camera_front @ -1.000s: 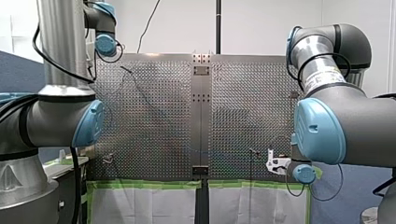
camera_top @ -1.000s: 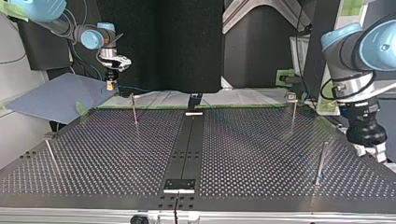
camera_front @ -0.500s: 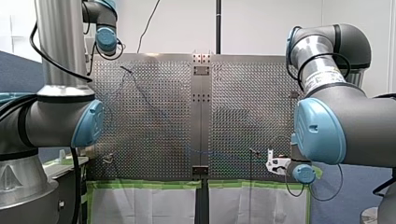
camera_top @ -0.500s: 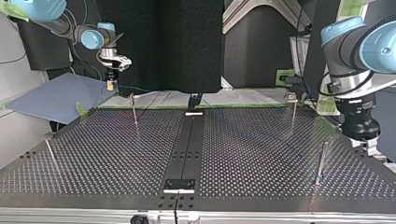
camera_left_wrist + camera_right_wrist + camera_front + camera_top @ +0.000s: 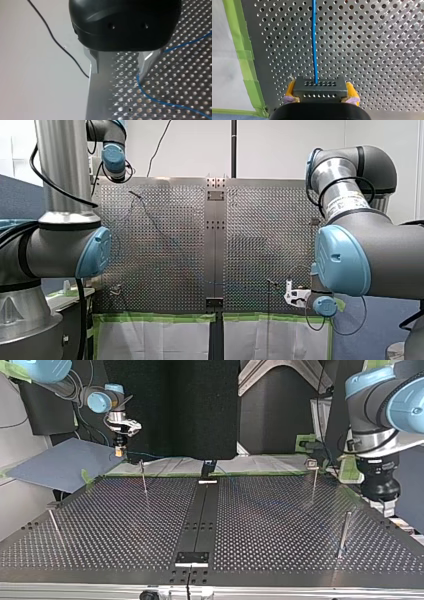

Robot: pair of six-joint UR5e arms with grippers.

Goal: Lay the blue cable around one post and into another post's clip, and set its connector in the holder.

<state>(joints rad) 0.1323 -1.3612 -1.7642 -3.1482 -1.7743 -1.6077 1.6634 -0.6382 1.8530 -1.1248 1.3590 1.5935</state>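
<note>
The perforated counter (image 5: 280,525) spreads below both arms. My left claw (image 5: 119,67) hangs released over its edge. My right claw (image 5: 119,451), at the far left in the top view, is clenched on the dark connector (image 5: 320,89). The blue cable (image 5: 314,37) runs ahead from it across the counter.

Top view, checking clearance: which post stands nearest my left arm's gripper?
The thick post at the view's right, nearest the camera, beside my left gripper. The clip-topped post stands farther back; the two thin posts are at the view's left.
</note>
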